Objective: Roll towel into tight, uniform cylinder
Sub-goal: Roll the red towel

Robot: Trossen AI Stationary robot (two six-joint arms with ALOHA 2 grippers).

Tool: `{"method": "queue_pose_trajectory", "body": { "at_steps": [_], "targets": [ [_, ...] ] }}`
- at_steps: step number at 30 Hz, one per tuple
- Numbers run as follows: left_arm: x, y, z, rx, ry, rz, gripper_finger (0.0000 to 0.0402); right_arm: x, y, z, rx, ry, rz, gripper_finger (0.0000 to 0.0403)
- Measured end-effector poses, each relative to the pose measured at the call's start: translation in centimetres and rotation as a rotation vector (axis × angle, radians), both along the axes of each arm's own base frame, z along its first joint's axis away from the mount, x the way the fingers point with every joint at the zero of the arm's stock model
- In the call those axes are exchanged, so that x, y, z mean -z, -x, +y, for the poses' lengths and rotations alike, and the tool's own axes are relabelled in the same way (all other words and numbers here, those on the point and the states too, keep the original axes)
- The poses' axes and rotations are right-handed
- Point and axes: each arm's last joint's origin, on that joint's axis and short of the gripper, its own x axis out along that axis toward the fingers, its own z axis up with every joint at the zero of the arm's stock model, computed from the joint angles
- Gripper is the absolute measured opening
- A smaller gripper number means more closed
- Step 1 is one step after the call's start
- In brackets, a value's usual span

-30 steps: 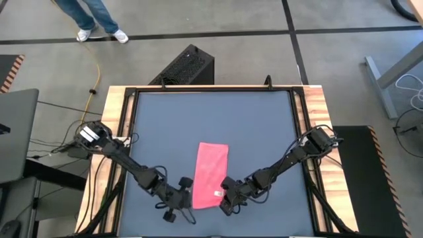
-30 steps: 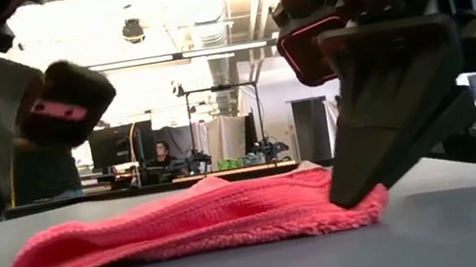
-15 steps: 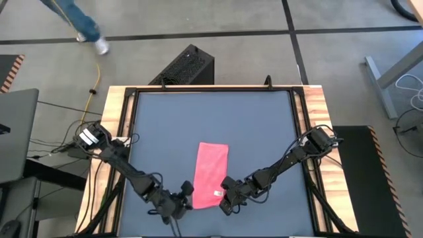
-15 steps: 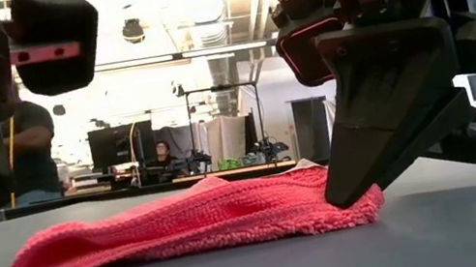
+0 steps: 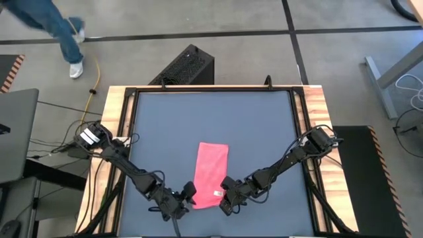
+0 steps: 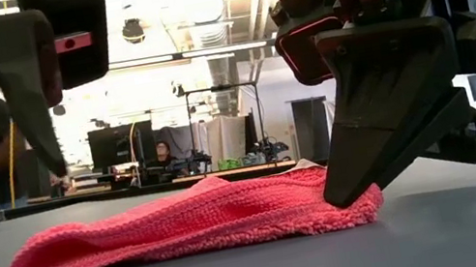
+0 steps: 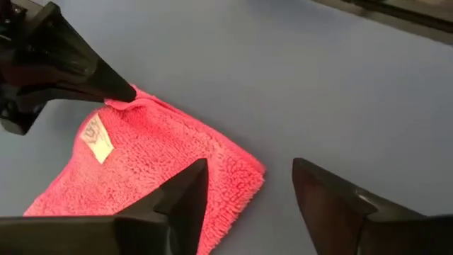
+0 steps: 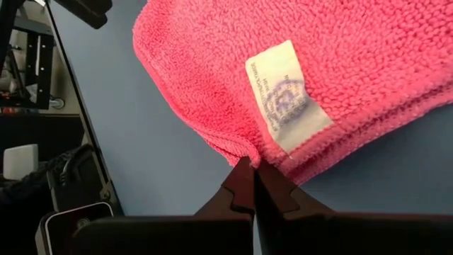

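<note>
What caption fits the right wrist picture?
Right gripper shut, pinching the edge of the pink towel near its white tag on the grey table.

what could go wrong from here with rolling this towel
The right gripper is shut on only the thin corner edge of the towel, so the cloth may slip out. The left gripper is open above the opposite near corner, not gripping; a pull from one side could skew the roll.

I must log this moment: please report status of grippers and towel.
Left gripper open, above towel's near corner, not touching. Right gripper shut on towel edge beside white tag. Towel folded flat, unrolled. Nothing in the way.
</note>
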Motion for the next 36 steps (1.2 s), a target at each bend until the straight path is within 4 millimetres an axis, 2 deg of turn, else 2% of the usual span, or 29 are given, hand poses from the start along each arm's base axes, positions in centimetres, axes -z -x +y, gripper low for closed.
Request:
{"method": "queue_pose_trajectory", "body": {
  "at_steps": [6, 10, 13, 20, 23, 27, 32, 36],
  "targets": [
    [2.5, -0.8, 0.0, -0.008, -0.042, 0.009, 0.0204, 0.0, 0.0, 0.0, -0.001, 0.001, -0.001, 0.0018],
    [2.9, -1.2, -0.3, -0.025, -0.081, -0.014, 0.0187, 0.0, 0.0, 0.0, 0.001, -0.001, -0.001, 0.0018],
    [2.7, -1.3, -0.3, -0.023, -0.086, -0.017, 0.0152, 0.0, 0.0, 0.0, 0.008, -0.009, 0.004, 0.0018],
    [3.3, -1.4, 0.7, -0.103, -0.108, 0.045, 0.0028, 0.0, 0.0, 0.0, 0.011, -0.015, 0.004, 0.0018],
    [3.3, -1.5, 0.8, -0.119, -0.079, 0.059, 0.0006, 0.0, 0.1, 0.2, 0.012, -0.025, 0.006, 0.0018],
    [3.0, -1.7, 1.1, -0.162, 0.088, 0.129, 0.0002, -0.1, 0.1, 0.4, 0.013, -0.034, 0.007, 0.0018],
    [2.6, -2.4, 2.0, -0.200, 0.381, 0.313, 0.0001, -0.1, 0.2, 0.5, 0.056, -0.045, 0.006, 0.0018],
    [2.6, -2.7, 2.8, -0.267, 0.538, 0.444, 0.0000, -0.1, 0.4, 0.8, 0.095, -0.052, 0.002, 0.0018]
  ]
}}
